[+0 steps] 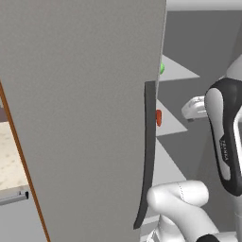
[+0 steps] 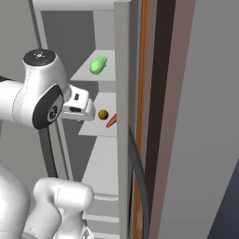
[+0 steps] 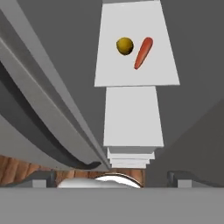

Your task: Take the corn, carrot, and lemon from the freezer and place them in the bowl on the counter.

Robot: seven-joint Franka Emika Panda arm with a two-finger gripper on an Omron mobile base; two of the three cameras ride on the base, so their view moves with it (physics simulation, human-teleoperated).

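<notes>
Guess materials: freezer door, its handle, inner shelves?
Rendered, so only by look. Freezer door: flat matte grey, like painted metal or plastic, with no reflections. Handle: a dark grey curved bar, matte, perhaps plastic or rubber. Shelves: plain white opaque slabs, plastic-like, with no wire grid. The lemon and carrot lie on one.

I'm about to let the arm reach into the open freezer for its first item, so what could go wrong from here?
The lemon and carrot lie close together on one white shelf; the open gripper could nudge one while closing on the other, and the round lemon might roll off.

The freezer door stands close beside the arm, so a wide swing outward might clip its edge.

The corn sits on a higher shelf, needing a separate reach.
</notes>
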